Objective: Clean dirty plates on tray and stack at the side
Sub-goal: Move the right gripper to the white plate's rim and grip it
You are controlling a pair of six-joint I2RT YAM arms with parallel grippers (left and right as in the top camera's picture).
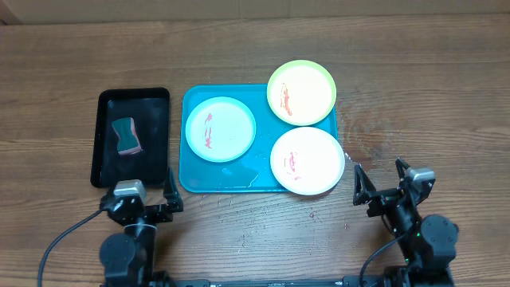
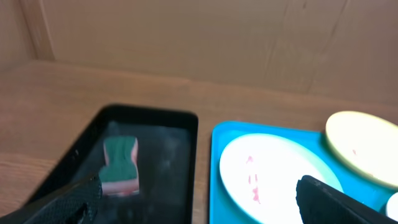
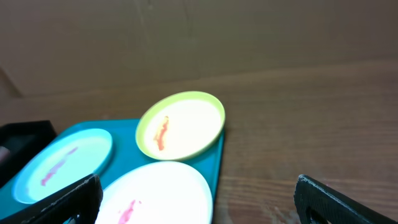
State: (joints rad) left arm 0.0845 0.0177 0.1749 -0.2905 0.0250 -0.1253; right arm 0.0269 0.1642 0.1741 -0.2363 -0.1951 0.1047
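My left gripper (image 1: pixel 140 201) and right gripper (image 1: pixel 381 182) are both wide open, holding nothing. The three plates (image 1: pixel 221 129) lie dirty on the tray (image 1: pixel 239 180). The white plate (image 1: pixel 307 161) hangs over the tray's edge, so a bump from me might tip it off.

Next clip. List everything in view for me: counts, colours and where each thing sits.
plates: 3, all red-smeared; light blue plate on tray's left, yellow-green plate at its far right corner, white-pink plate at its near right
tray: 1, turquoise, mid-table
black tray: 1, black, left of the turquoise one
sponge: 1, green over pink, in the black tray
table: 1, brown wood, under everything
left gripper: 1, black, open, near the black tray
right gripper: 1, black, open, near the white-pink plate
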